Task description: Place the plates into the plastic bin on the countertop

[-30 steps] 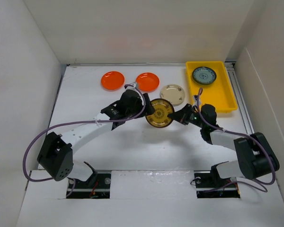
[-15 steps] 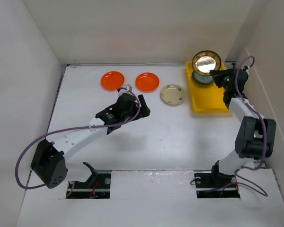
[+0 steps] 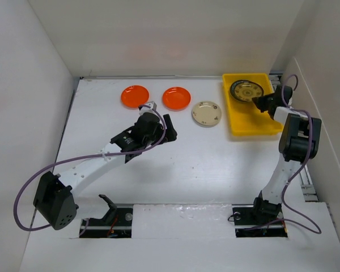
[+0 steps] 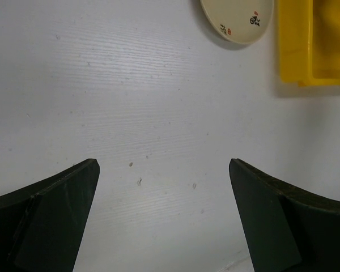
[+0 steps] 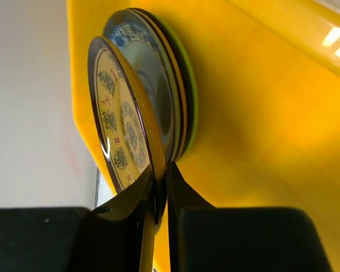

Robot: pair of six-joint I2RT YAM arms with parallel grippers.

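The yellow plastic bin (image 3: 262, 116) stands at the back right of the white countertop (image 3: 204, 164). My right gripper (image 3: 262, 102) is shut on the rim of a brown-gold patterned plate (image 3: 247, 90), holding it just over a stack of plates in the bin. In the right wrist view my right gripper (image 5: 160, 195) pinches this plate (image 5: 119, 133) above a teal-patterned plate (image 5: 158, 79) and others. Two orange plates (image 3: 134, 96) (image 3: 176, 98) and a cream plate (image 3: 206, 113) lie on the countertop. My left gripper (image 3: 169, 129) is open and empty, left of the cream plate (image 4: 238, 20).
White walls enclose the countertop on the left, back and right. The bin's near corner (image 4: 309, 51) shows at the top right of the left wrist view. The arm bases sit at the near edge.
My right gripper has lowered the brown-gold plate from above the bin's back onto the stack inside it. My left arm has barely shifted.
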